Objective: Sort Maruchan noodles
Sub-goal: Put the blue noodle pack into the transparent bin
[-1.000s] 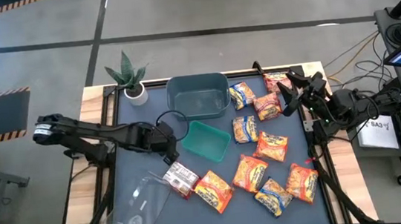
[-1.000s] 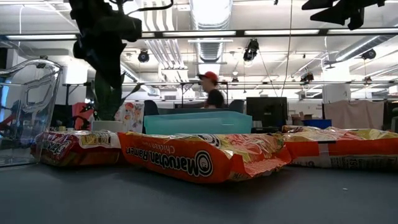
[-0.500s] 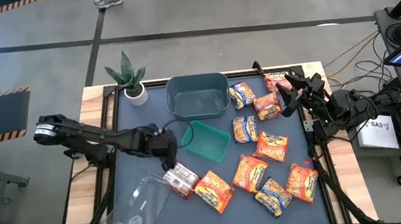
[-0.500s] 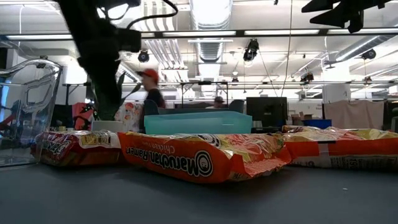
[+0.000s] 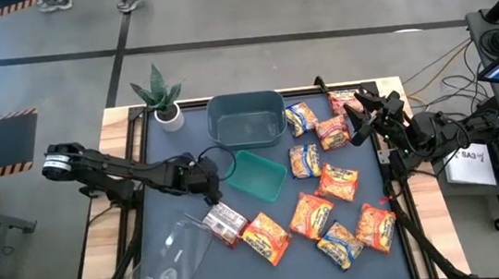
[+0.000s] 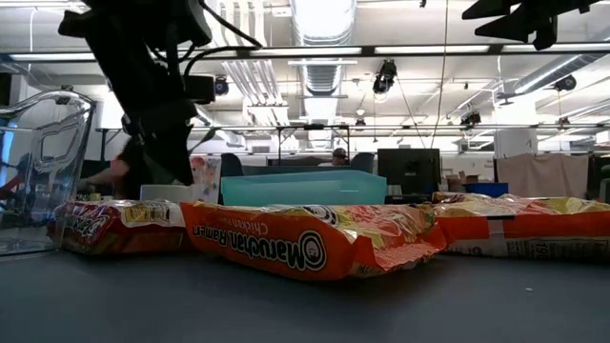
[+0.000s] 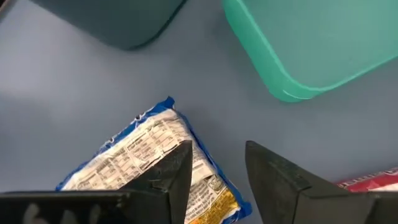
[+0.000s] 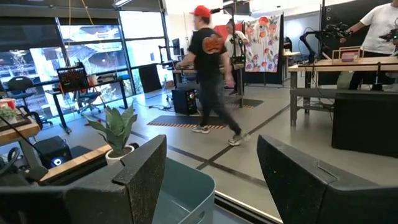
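Note:
Several Maruchan noodle packets (image 5: 338, 181) lie flat on the dark mat, mostly on its right half. One packet (image 7: 137, 162) with a blue edge and a white printed back lies at the middle left (image 5: 225, 221). My left gripper (image 7: 217, 155) hovers just above it, slanting down, open, with one finger over the packet and the packet's edge in the gap. In the high view the left gripper (image 5: 209, 197) is over this packet and hides it. My right gripper (image 8: 211, 180) waits raised at the table's far right (image 5: 356, 119), level and open, holding nothing.
The grey-teal tub (image 5: 246, 118) stands at the far middle, with a potted plant (image 5: 161, 93) to its left. A clear plastic container (image 5: 171, 259) lies at the near left corner. An orange packet (image 6: 315, 238) lies close in front of the low camera. People move in the room behind.
My left gripper has come down toward the blue-edged packet at the middle left and moved slightly toward the table's near edge. The packets have not moved. A person in the room behind has walked across to the left.

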Robot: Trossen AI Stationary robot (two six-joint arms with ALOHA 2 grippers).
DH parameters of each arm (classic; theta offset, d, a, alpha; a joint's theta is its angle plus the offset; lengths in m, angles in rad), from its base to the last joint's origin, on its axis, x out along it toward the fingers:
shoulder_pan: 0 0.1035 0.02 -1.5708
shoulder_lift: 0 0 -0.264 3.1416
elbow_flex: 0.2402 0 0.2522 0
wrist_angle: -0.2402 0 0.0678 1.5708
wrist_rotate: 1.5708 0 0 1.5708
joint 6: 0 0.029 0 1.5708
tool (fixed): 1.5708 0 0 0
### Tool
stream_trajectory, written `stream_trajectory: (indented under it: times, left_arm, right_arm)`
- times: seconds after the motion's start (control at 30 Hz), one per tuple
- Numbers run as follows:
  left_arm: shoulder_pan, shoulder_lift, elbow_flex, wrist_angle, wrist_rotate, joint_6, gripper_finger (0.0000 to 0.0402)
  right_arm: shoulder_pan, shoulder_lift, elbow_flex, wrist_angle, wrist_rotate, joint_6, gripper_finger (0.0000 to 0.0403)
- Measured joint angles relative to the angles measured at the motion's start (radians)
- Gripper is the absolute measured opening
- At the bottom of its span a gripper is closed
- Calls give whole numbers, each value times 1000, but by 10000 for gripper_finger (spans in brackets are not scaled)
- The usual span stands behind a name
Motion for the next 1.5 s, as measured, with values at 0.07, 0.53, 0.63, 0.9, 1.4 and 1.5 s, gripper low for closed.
stream_trajectory:
  times: [0.07, 0.53, 0.63, 0.9, 1.4, 1.5]
  left_arm:
    - [1, 0, -17, -3, -25, -33, 126]
    - [1, 0, -66, 28, -26, -23, 159]
    - [1, 2, -78, 62, -48, -21, 182]
    - [1, 88, -83, 101, -54, -21, 192]
    - [1, 162, -78, 85, -117, -86, 119]
    - [1, 154, -79, 75, -121, -109, 74]
  right_arm:
    - [0, 0, 0, 0, 0, 0, 240]
    - [0, 0, 0, 0, 0, -12, 240]
    - [0, 0, 0, 0, 0, -12, 240]
    - [0, 0, 0, 0, 0, -16, 240]
    - [0, 0, 0, 0, 1, -27, 240]
    - [0, 0, 0, 0, 1, -25, 240]
